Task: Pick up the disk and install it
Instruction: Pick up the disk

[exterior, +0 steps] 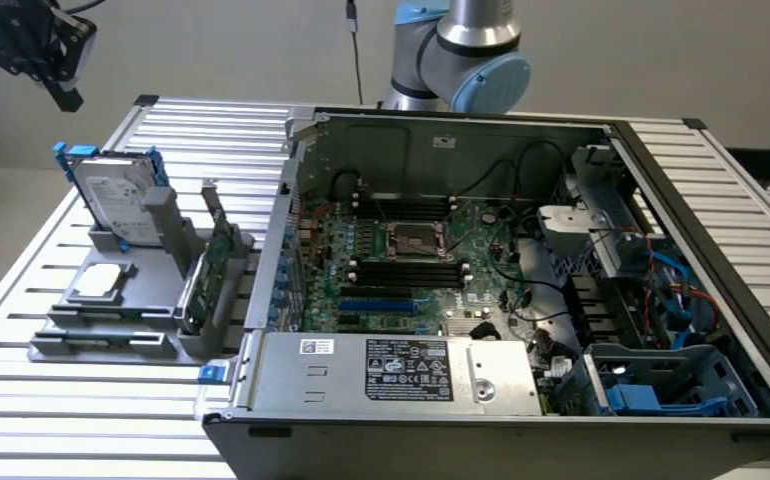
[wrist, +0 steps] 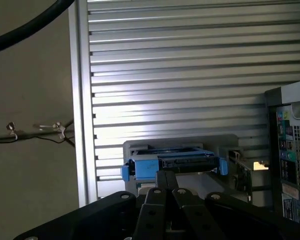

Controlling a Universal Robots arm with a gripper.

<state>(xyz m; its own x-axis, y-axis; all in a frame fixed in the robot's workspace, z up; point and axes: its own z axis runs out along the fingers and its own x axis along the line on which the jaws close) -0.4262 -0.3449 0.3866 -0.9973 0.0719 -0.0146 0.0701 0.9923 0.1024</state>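
Gripper: the gripper [exterior: 64, 95] is held high over the table corner at the exterior view's left. Its fingers are pressed together and nothing is pinched between them.
Fingertips: in the wrist view the gripper [wrist: 168, 176] is seen with its black fingertips [wrist: 162, 181] brought together to a point, and the disk lies beyond them.
Disk: the disk [exterior: 113, 196] [wrist: 173, 162] is stood upright on edge in a grey rack, with its white label turned outward and blue rails along its edges. It is below the gripper and apart from it, untouched.
Rack: the grey rack [exterior: 108, 335] is set on the slatted table [exterior: 78, 410], just beside the computer case.
Chip: a small square silver chip [exterior: 101, 283] is laid flat on the rack.
Card: a thin green circuit card [exterior: 220, 262] is stood on edge in the rack, on the side nearest the case.
Case: the computer case [exterior: 705, 200] is laid open, with the motherboard [exterior: 405, 265] exposed and a labelled power supply [exterior: 399, 370] along its near edge.
Arm: the arm's base [exterior: 463, 55] is seen behind the case.
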